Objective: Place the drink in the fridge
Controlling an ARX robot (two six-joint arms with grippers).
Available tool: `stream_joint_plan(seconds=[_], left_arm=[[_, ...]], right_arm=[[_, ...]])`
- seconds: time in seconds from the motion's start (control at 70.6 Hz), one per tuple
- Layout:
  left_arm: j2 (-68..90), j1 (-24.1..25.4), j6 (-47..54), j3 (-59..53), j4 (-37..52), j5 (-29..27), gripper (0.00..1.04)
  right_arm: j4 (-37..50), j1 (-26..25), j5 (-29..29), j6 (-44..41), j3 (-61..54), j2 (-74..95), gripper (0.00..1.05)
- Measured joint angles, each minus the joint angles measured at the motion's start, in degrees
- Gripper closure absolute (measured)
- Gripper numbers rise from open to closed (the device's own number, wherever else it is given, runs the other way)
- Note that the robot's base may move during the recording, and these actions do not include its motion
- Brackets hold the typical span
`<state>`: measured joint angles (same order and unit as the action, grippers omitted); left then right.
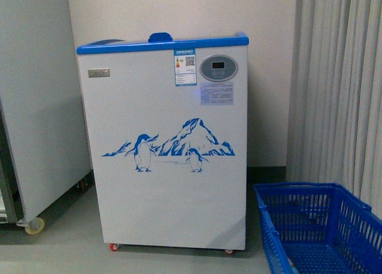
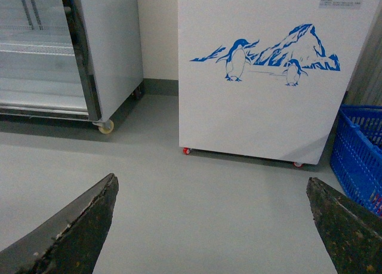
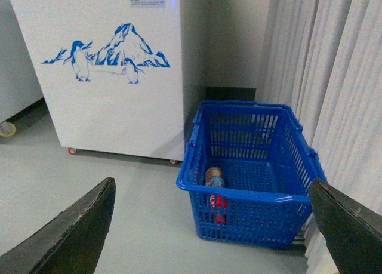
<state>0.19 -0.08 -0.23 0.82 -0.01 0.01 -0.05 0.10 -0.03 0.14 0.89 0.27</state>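
Note:
The fridge [image 1: 167, 148] is a white chest freezer with a blue top rim, an oval display and a penguin-and-mountain decal; it stands straight ahead against the wall, also seen as fridge [image 2: 274, 77] and fridge [image 3: 101, 65]. The drink [image 3: 215, 187], a bottle with a brownish cap and a blue and red label, lies inside the blue basket [image 3: 239, 196]. My right gripper [image 3: 212, 226] hangs open above the floor just short of that basket. My left gripper [image 2: 212, 226] is open over bare grey floor in front of the fridge. Neither arm shows in the front view.
A plain grey-white cabinet on castors [image 1: 36, 107] stands left of the fridge, with glass doors [image 2: 36, 47] in the left wrist view. Pleated curtains [image 1: 340, 83] hang at the right behind the blue basket [image 1: 316, 226]. Grey floor [image 2: 179, 190] lies between me and the fridge.

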Motion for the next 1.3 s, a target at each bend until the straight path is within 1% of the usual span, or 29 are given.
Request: stream_joint_plan(seconds=[1.304], left_arm=[[0.0, 0.0, 0.0, 0.0, 0.0, 0.0, 0.08]], right_arm=[[0.0, 0.0, 0.0, 0.0, 0.0, 0.0, 0.08]])
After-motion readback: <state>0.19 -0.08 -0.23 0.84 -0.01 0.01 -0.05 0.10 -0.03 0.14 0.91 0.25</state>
